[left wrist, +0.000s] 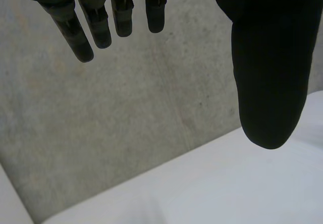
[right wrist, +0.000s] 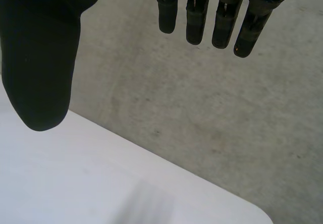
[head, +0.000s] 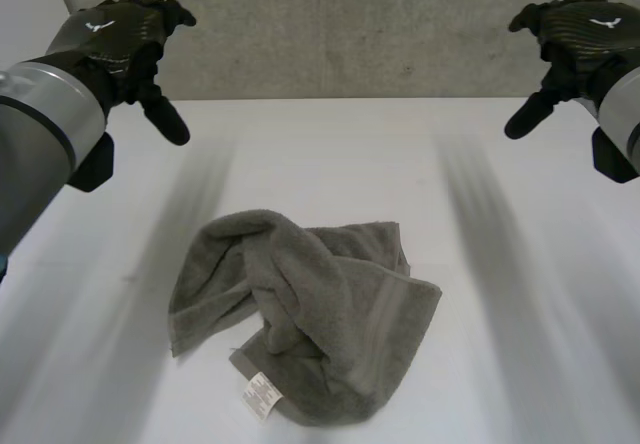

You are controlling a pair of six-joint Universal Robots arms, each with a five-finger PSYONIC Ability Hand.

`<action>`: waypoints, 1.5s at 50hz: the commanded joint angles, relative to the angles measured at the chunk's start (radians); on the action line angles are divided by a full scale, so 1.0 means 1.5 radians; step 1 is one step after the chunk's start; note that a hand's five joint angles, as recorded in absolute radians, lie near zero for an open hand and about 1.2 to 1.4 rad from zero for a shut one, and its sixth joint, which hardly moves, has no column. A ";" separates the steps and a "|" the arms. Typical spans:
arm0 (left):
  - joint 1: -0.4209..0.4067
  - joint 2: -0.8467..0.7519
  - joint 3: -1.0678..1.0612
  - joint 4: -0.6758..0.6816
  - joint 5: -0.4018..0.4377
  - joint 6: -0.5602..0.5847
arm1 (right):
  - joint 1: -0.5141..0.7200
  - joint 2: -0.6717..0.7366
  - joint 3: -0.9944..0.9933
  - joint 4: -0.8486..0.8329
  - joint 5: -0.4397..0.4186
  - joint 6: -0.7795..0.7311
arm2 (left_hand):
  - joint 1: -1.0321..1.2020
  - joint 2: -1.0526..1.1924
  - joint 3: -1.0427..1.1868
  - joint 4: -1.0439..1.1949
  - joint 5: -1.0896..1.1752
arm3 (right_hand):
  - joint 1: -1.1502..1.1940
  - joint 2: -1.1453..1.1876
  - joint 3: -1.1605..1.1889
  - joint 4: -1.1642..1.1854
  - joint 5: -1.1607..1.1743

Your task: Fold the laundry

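A grey towel [head: 305, 319] lies crumpled in a heap on the white table [head: 330, 154], toward its near edge, with a white label showing at its front hem. My left hand [head: 125, 44] hovers high at the far left, well away from the towel, fingers straight and empty. My right hand [head: 575, 39] hovers at the far right, likewise open and empty. In the left wrist view the left hand's fingers [left wrist: 96, 22] and thumb hang straight over the table's far edge. The right wrist view has the right hand's fingers [right wrist: 212, 17] and thumb spread, holding nothing.
A grey concrete wall [head: 350, 24] stands behind the table's far edge. Bare white tabletop surrounds the towel on all sides.
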 commanded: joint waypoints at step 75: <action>0.124 -0.331 -0.104 0.141 0.087 0.014 | 0.122 0.294 0.158 -0.136 -0.145 0.037 | 0.635 0.638 0.637 0.637 0.634 | 0.796 0.701 0.793 0.778 0.777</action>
